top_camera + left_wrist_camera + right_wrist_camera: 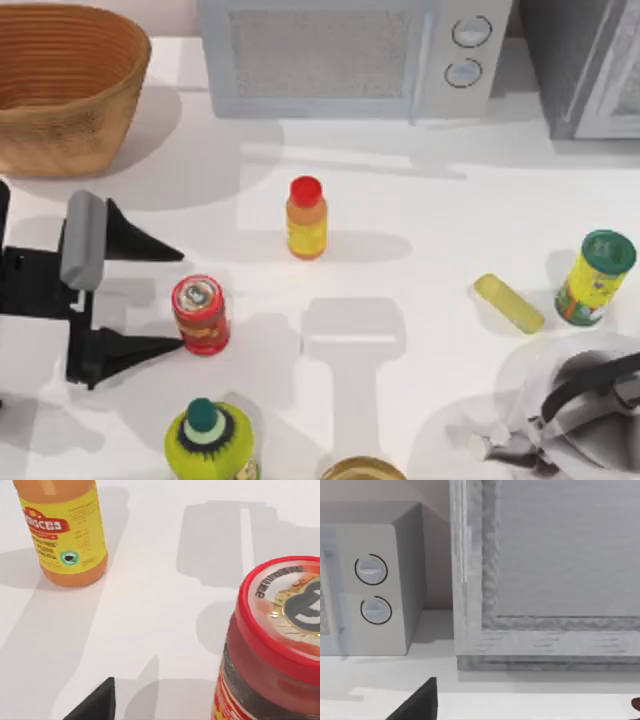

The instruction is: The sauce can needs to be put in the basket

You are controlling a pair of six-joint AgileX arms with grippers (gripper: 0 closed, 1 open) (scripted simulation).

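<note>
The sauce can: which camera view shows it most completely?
The top view: the whole sauce can stands upright between the left gripper's open fingers. The left wrist view shows its lid and upper side up close, cut off at the edge. The right wrist view faces the microwave.

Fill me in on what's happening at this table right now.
The left gripper is open at the table's left side, its fingertips on either side of the sauce can without closing on it yet. The can stands upright on the table. The basket waits at the far left corner. The right arm is parked at the near right corner.
</note>
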